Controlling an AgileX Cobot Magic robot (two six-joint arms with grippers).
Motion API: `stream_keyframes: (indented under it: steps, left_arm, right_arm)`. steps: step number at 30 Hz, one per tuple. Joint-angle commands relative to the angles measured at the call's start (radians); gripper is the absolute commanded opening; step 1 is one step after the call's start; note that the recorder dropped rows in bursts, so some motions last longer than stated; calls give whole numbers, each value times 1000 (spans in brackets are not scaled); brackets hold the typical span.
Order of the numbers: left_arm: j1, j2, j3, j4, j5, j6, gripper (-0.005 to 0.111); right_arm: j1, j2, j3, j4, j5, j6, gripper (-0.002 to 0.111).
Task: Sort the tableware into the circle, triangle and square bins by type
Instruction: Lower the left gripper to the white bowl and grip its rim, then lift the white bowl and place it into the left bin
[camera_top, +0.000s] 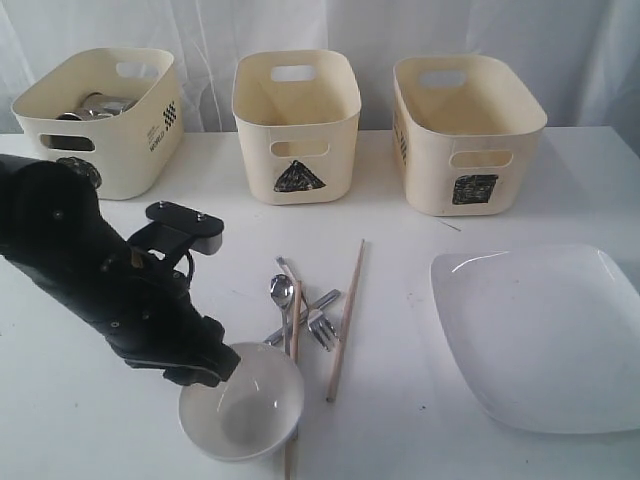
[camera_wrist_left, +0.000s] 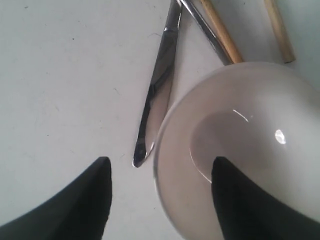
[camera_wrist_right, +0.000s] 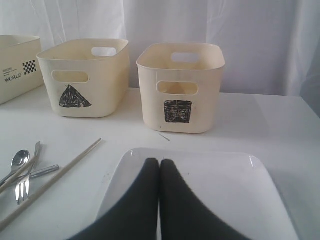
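The white bowl (camera_top: 243, 412) (camera_wrist_left: 245, 130) sits at the table's front. My left gripper (camera_top: 222, 366) (camera_wrist_left: 161, 161) stands open above the bowl's rim, one finger over the bowl and one outside it. Beside it lie the knife (camera_wrist_left: 157, 90), spoon (camera_top: 281, 290), fork (camera_top: 322, 330) and chopsticks (camera_top: 346, 318). The large white plate (camera_top: 545, 335) (camera_wrist_right: 225, 190) lies on the right, and my right gripper (camera_wrist_right: 159, 161) hangs shut above it, holding nothing. At the back stand the circle bin (camera_top: 100, 125), holding steel ware (camera_top: 95, 105), the triangle bin (camera_top: 297, 125) and the square bin (camera_top: 465, 130).
My left arm (camera_top: 90, 280) stretches over the table's left front and hides part of the circle bin's mark. A white curtain (camera_top: 320, 30) hangs behind the bins. A second chopstick (camera_top: 293, 345) runs across the cutlery towards the bowl.
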Motion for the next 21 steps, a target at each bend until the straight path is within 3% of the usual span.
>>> stream_keyframes:
  steps: [1, 7, 17, 21]
  left_arm:
    - [-7, 38, 7, -25, -26, -3, 63]
    - [-7, 102, 7, -27, -22, -3, 57]
    - [-7, 116, 7, -31, -1, -3, 1]
    - [-7, 88, 3, -18, 28, -3, 0]
  right_arm:
    - [2, -6, 7, -4, -5, 0, 0]
    - [2, -6, 7, -4, -5, 0, 0]
    - [2, -6, 7, -4, -5, 0, 0]
    - [2, -6, 7, -4, -5, 0, 0]
